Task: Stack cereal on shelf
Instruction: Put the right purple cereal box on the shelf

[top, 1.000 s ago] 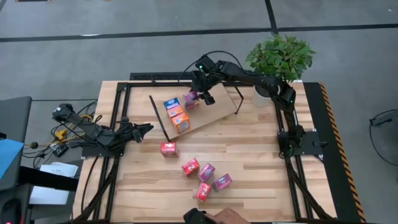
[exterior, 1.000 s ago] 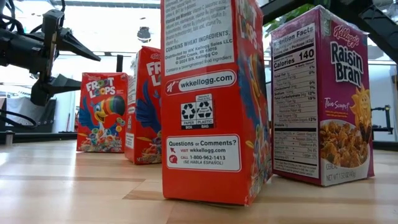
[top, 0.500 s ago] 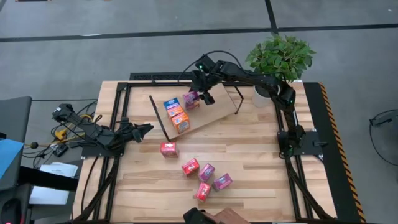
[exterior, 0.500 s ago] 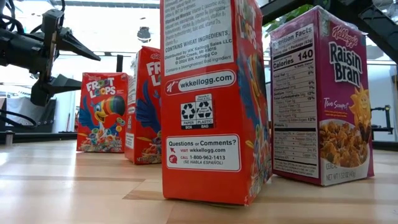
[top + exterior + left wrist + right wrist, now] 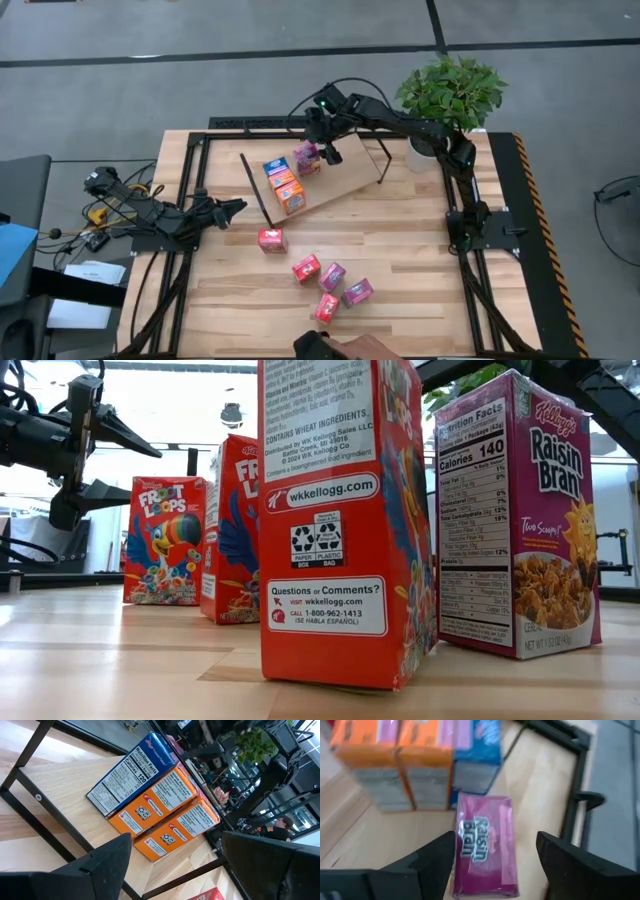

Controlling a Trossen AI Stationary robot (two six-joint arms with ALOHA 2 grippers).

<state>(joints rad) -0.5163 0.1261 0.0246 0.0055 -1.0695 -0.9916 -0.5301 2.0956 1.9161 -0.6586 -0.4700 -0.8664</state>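
Observation:
The plywood shelf (image 5: 345, 172) lies tilted at the table's far middle. A blue box (image 5: 275, 166) and two orange boxes (image 5: 288, 188) lie in a row on it, also in the left wrist view (image 5: 165, 795). A magenta Raisin Bran box (image 5: 484, 851) stands upright on the board beside the blue one. My right gripper (image 5: 324, 148) hangs open just over it, one finger on either side (image 5: 495, 860). My left gripper (image 5: 236, 207) is open and empty at the table's left, pointing at the shelf (image 5: 175, 870).
Five loose boxes stand on the near table: red (image 5: 272, 238), red (image 5: 306, 268), magenta (image 5: 332, 276), magenta (image 5: 358, 292), red (image 5: 327, 307). They fill the low view (image 5: 340, 520). A potted plant (image 5: 450, 95) stands far right. A person's hand (image 5: 345, 347) shows at the near edge.
My right gripper has drawn back slightly toward the table's far edge over the magenta box, which stays on the shelf. The person's hand at the near edge has shifted a little.

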